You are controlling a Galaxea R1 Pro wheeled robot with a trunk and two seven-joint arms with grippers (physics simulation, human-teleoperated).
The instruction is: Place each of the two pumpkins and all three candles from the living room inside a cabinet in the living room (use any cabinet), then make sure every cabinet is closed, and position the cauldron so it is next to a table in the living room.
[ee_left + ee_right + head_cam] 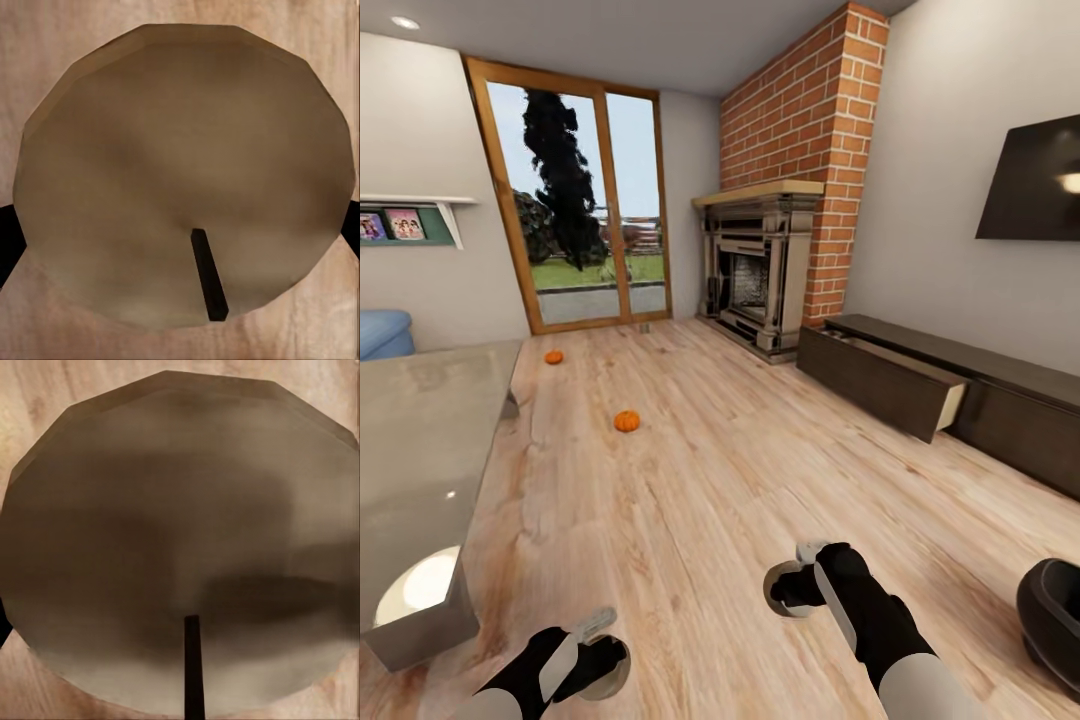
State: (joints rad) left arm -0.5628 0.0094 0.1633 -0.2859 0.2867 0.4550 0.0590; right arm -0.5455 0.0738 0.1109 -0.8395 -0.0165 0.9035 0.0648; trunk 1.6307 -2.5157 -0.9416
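Note:
Two orange pumpkins lie on the plank floor, one near [626, 421] and one farther off [553, 357]. My left gripper [598, 662] is shut on a tan candle [180, 172] with a black wick. My right gripper [788, 590] is shut on a second candle [180, 540]. Both hang low over the floor, well short of the pumpkins. The dark-brown cabinet [1000, 390] runs along the right wall with one drawer [920, 385] pulled out. The black cauldron [1055, 620] sits on the floor right of my right arm. The glass-topped table [420, 440] stands to my left. A third candle stands on the floor by the patio door.
A brick fireplace [760, 270] fills the far corner beside a glass patio door [585, 210]. A black TV [1035, 180] hangs above the cabinet. A blue sofa [382, 332] edge and a white wall shelf [410, 215] are at the far left. Open floor stretches ahead.

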